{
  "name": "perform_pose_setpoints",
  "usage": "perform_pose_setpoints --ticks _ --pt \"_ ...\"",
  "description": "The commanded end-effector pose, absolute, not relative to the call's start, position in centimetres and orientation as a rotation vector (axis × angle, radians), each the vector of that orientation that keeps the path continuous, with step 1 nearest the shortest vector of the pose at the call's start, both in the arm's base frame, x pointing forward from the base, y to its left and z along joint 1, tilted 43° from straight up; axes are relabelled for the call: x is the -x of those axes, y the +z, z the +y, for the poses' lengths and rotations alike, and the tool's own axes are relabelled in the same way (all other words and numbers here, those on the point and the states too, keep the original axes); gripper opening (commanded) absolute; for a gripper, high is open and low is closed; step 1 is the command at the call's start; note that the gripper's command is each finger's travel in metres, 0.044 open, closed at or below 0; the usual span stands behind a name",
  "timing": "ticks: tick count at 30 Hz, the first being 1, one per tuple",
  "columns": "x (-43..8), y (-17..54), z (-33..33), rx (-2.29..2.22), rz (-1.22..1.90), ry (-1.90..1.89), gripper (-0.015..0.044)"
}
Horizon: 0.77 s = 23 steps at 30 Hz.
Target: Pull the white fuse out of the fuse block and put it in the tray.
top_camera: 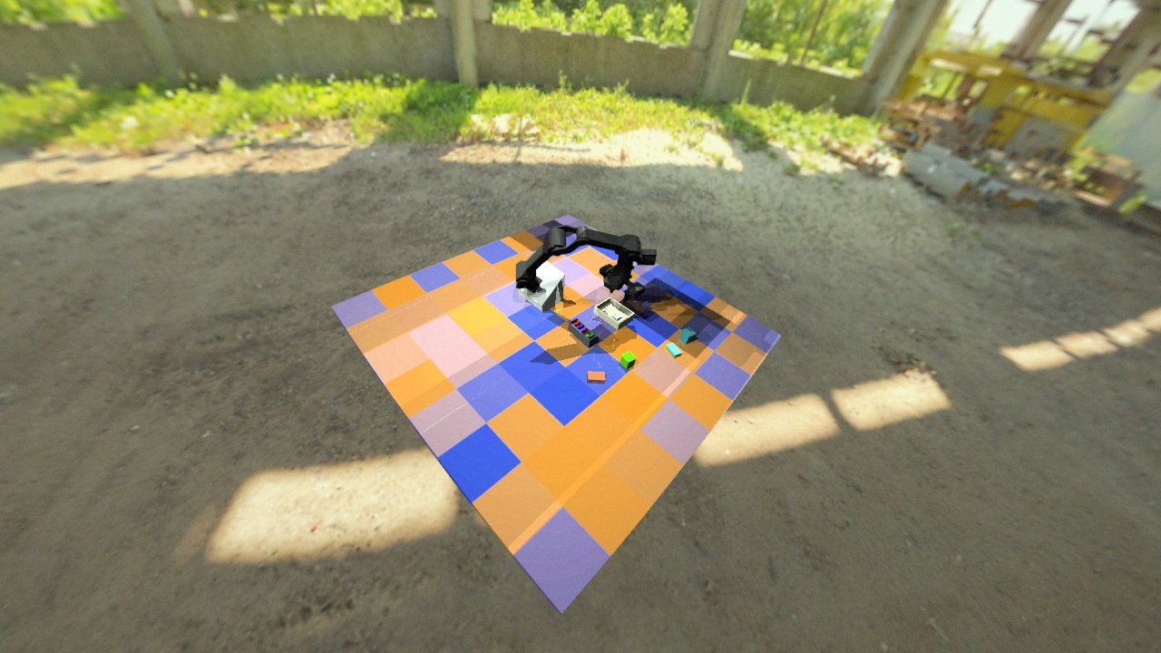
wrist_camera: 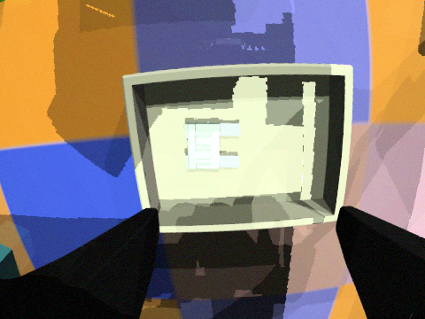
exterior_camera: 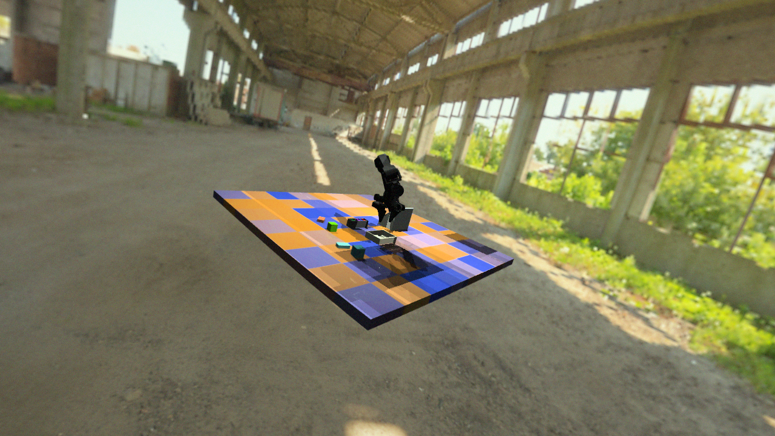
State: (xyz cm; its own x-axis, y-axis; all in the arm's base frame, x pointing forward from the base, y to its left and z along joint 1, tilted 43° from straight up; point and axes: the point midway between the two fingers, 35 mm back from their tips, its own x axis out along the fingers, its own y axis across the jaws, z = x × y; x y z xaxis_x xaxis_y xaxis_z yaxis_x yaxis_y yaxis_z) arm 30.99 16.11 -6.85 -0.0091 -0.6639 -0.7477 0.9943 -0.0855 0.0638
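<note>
The white fuse [wrist_camera: 204, 148] lies flat on the floor of the pale tray [wrist_camera: 235, 69] [top_camera: 607, 319] [exterior_camera: 385, 241], left of its middle in the wrist view, with its two prongs pointing right. My gripper [wrist_camera: 251, 220] [top_camera: 623, 290] [exterior_camera: 387, 217] is open and empty above the tray. Its two fingers are wide apart near the tray's lower corners in the wrist view, and the fuse is not between them. The dark fuse block [top_camera: 586, 339] [exterior_camera: 355, 224] stands beside the tray with several coloured fuses in it; single slots are too small to read.
A grey-white box [top_camera: 545, 292] [exterior_camera: 401, 219] stands near the arm's base. A green cube [top_camera: 627, 359] [exterior_camera: 332, 226], an orange block [top_camera: 596, 376] [exterior_camera: 320, 219], a cyan block [top_camera: 673, 349] [exterior_camera: 342, 245] and a teal cube [top_camera: 688, 335] [exterior_camera: 357, 251] lie on the far side of the tray from the base.
</note>
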Motion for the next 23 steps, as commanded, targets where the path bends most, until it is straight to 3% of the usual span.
perform_pose_setpoints --ticks 1,23 --pt "-30.87 -6.78 16.06 -0.737 0.588 -1.533 0.0330" --pt "-30.91 -6.74 16.13 -0.735 0.588 -1.524 0.0330"
